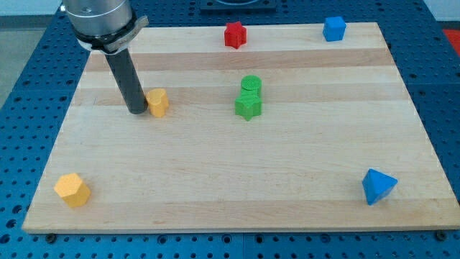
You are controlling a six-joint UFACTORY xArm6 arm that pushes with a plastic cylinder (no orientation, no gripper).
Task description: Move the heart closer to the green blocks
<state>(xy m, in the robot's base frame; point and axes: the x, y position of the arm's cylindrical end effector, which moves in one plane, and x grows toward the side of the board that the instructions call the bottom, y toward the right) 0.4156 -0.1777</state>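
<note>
camera view: my tip [136, 111] touching yellow heart [157, 102], nothing between it and green blocks [249, 98], no jaws

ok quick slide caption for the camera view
My tip sits just left of the yellow heart, with the green blocks to its right on the wooden board.

There are 7 blocks on 1 wooden board [215, 194].

2 are green: a cylinder [251, 85] and a star-like block [248, 106].

2 are yellow: a heart [157, 102] and a hexagonal block [72, 190].

2 are blue: a cube-like block [333, 28] and a triangular block [378, 186].

1 is red, a star-like block [234, 34].

1 rod ends in my tip [136, 112].
</note>
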